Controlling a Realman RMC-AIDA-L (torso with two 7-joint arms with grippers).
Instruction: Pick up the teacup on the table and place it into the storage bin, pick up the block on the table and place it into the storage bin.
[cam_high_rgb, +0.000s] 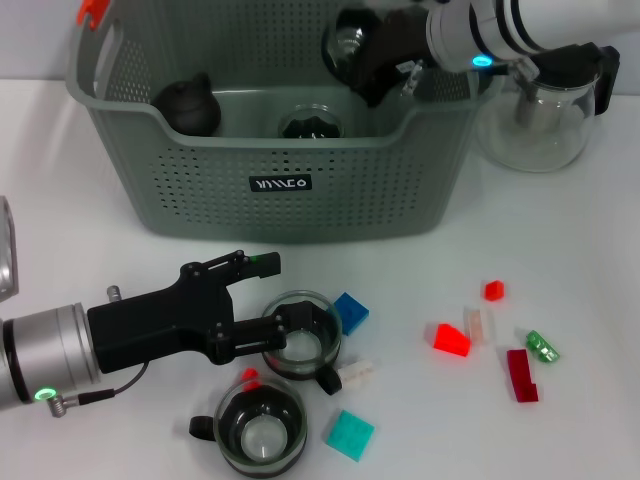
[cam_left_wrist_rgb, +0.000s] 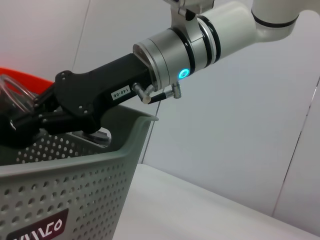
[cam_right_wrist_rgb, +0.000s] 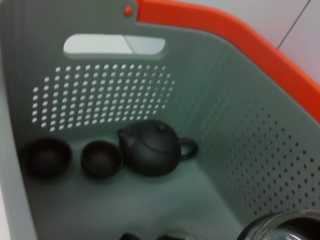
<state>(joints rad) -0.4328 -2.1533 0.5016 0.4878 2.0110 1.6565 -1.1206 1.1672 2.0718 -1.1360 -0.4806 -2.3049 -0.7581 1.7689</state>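
- Grey-green perforated storage bin (cam_high_rgb: 300, 195) sits at the far middle of the white table (cam_high_rgb: 560, 250), orange handle clip (cam_high_rgb: 92, 10) at its far left corner, black label (cam_high_rgb: 281, 184) on the near wall.
- Left gripper (cam_high_rgb: 300, 335), black, lies low over the table in front of the bin; its fingers (cam_high_rgb: 325, 318) are open over a glass teacup (cam_high_rgb: 303, 340), cup resting on the table.
- Second glass teacup (cam_high_rgb: 261, 430) stands on the table just nearer than the first one, with a black handle on its left.
- Right gripper (cam_high_rgb: 375, 55) is over the bin's far right corner, clamped on a glass teacup (cam_high_rgb: 350, 45) held above the inside of the bin.
- Right wrist view: bin interior holds a dark teapot (cam_right_wrist_rgb: 152, 146) and two dark small cups (cam_right_wrist_rgb: 101, 158) beside it; glass rim shows at the picture's corner.
- Head view also shows a dark glass cup (cam_high_rgb: 311, 124) on the bin floor near the middle.
- Glass teapot (cam_high_rgb: 545, 115) with black lid stands on the table just right of the bin.
- Blocks on the table: blue block (cam_high_rgb: 350, 312) touching or just beside the first cup, teal block (cam_high_rgb: 350, 435) right of the near cup, white block (cam_high_rgb: 358, 372) between them, small red piece (cam_high_rgb: 249, 376) under the left gripper.
- Further right, well apart from the cups: red block (cam_high_rgb: 452, 339), small red block (cam_high_rgb: 494, 290), dark red block (cam_high_rgb: 521, 376), green block (cam_high_rgb: 543, 346), pale block (cam_high_rgb: 478, 325).
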